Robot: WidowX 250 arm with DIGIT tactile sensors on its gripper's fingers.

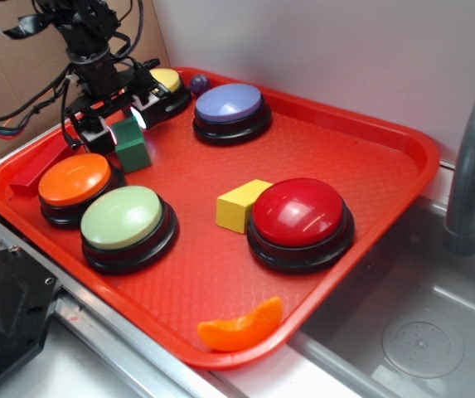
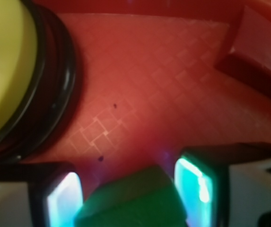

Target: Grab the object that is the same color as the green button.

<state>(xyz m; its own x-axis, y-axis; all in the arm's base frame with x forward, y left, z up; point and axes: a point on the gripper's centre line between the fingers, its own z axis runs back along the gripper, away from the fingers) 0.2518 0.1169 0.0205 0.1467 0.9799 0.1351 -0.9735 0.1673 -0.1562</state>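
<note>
A small green block (image 1: 133, 145) at the back left of a red tray (image 1: 361, 141), behind the orange button (image 1: 75, 179), is framed by the gripper (image 1: 117, 120), whose fingers appear unclosed; squarer centring is judged wise before squeezing.

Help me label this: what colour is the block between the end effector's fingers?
Dark green; the block shows best in the exterior view.

green block (image 2: 130, 201) between gripper (image 2: 128, 191) fingers, yellow button (image 2: 3, 66) left
</note>
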